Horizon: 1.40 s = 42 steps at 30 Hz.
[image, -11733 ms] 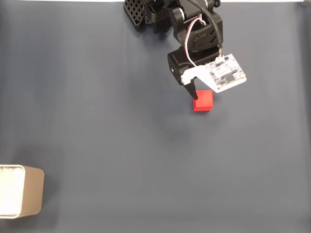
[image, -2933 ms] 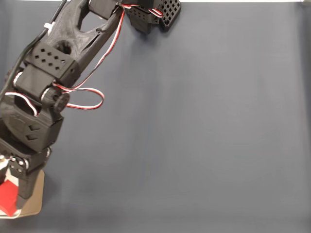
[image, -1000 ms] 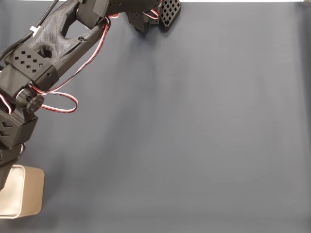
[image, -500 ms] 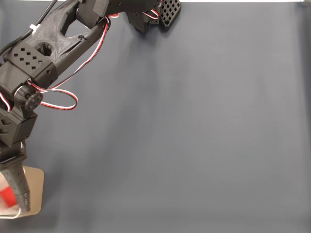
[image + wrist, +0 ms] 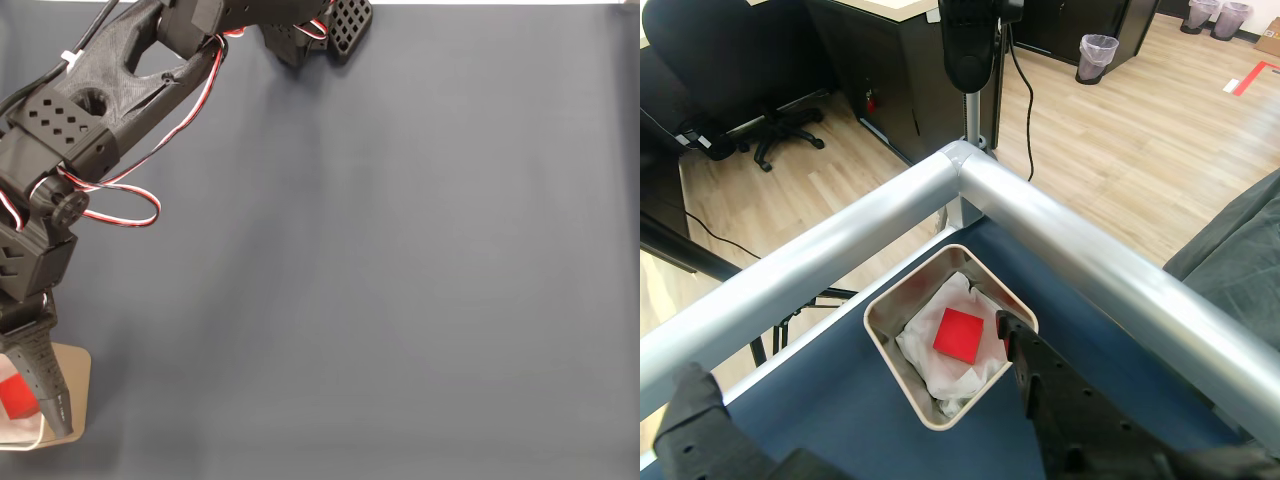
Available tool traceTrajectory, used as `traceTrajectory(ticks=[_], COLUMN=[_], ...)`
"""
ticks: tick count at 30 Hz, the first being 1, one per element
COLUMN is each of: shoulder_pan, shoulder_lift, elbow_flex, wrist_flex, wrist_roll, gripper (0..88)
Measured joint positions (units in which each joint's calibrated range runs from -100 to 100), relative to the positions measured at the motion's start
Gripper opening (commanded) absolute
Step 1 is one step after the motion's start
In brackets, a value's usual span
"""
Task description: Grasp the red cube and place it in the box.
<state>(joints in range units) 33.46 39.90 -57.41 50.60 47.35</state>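
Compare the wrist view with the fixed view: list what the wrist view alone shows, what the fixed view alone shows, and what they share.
Wrist view alone: the metal table rail, the wood floor, an office chair, a waste bin, and the crumpled white lining in the box.

Fixed view alone: the arm's upper links, its red and white wires, and most of the dark table cover.

Shared: the red cube lying in the box, with the open hand above it.
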Motion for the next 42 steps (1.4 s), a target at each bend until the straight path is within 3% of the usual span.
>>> traceTrajectory(ticks=[22,24,28,32,42], shoulder_pan=[0.0,0.0,0.0,-0.07,-8.01], shoulder_lift=[0.0,0.0,0.0,-0.52,-22.58], elbow_flex=[0.0,0.0,0.0,1.45,24.86], wrist_flex=[0.0,0.0,-1.11,-2.86,-6.84], wrist_roll=[0.0,0.0,-0.63,-0.73,-1.22], gripper=[57.7,52.2,22.1,0.7,0.0])
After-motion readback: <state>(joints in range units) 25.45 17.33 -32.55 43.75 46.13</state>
